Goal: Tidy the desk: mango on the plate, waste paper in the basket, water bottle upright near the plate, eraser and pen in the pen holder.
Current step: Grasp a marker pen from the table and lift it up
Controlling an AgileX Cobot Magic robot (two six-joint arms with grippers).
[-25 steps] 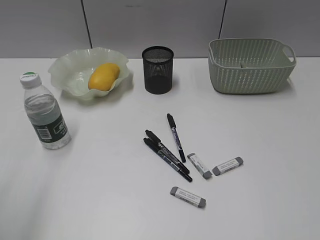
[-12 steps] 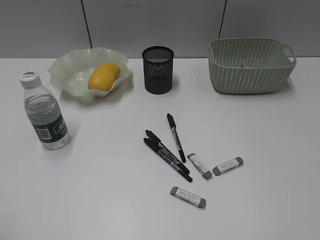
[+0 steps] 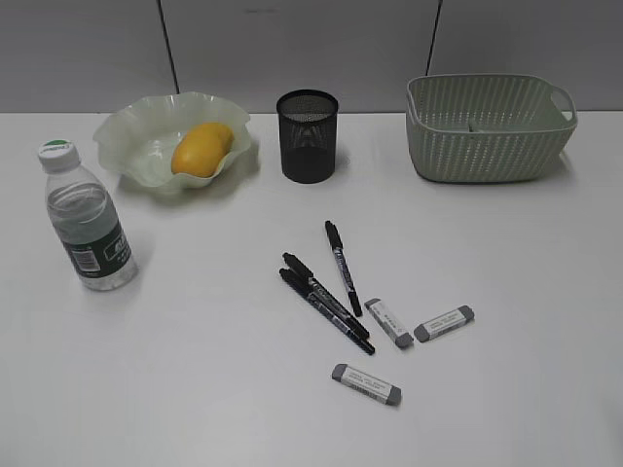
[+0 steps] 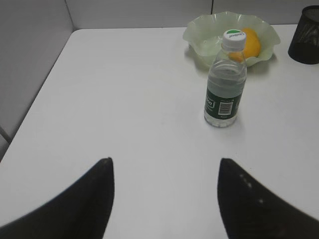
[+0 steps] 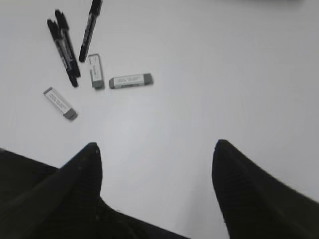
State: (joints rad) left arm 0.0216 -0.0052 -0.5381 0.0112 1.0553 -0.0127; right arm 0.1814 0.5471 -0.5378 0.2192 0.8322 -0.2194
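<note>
So far, by my read:
Pale green woven plastic basket [image 3: 490,129], far right: something pale inside, I can't confirm it's the paper.
Wavy-rimmed green plate [image 3: 136,131], far left: yellow mango [image 3: 202,149] in it, done.
Clear green-labelled water bottle [image 3: 86,219]: upright near plate, done.
Black mesh pen holder [image 3: 308,135]: awaiting contents.
Three black pens [image 3: 326,300], three grey-tipped erasers [image 3: 389,322]: loose mid-desk, left to do.
Left gripper [image 4: 164,172]: parted, empty.
Right gripper [image 5: 154,154]: parted, empty.
</note>
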